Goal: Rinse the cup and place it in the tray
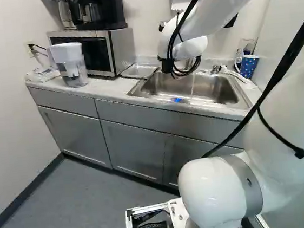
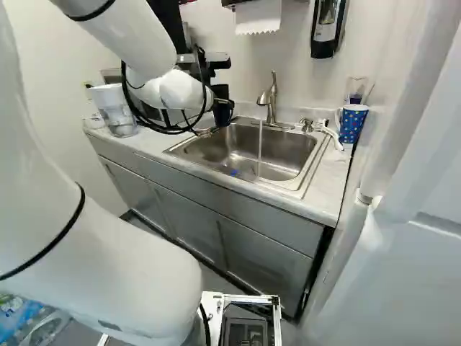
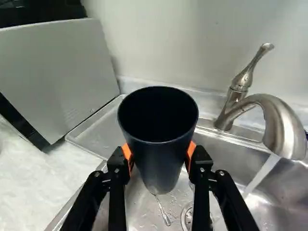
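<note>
Two orange pads [image 3: 127,153] of a black gripper [image 3: 159,153] clamp a dark, tapered cup [image 3: 161,168] from both sides in the wrist view, mouth up beside a shallow metal tray [image 3: 98,131]. Water [image 2: 260,144] pours from a curved metal faucet [image 2: 271,101] into the steel sink [image 2: 205,146], clear of the cup, in the right base view. The left base view shows the tray by a silver-sided microwave [image 1: 123,49]. Rinsing looks unfinished; next comes a short carry to the running water.

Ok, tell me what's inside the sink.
The sink shows running water, a small blue patch and, in the wrist view, a drain; the dark cup hides part of its floor there.
</note>
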